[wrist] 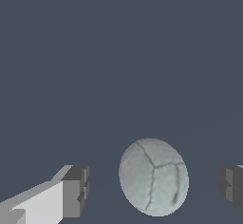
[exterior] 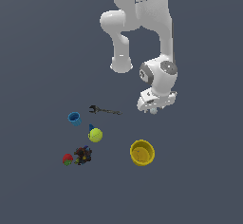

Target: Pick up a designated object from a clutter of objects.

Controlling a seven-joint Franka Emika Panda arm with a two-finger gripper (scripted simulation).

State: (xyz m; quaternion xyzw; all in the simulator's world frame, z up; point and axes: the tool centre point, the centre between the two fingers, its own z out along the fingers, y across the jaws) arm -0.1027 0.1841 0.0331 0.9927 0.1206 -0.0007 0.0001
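Grey floor [exterior: 199, 185], pincer [wrist: 152, 190] astride ball [wrist: 153, 176]

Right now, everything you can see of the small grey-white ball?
The grey-white ball is pale, matte and round, with dark crack-like seams splitting it into panels. In the wrist view it sits between the open gripper fingers, with a gap on each side. In the exterior view it only peeks out under the gripper, apart from the other clutter.

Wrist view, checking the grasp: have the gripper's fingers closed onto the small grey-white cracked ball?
No: the small grey-white cracked ball sits between the fingers, with gaps on both sides.
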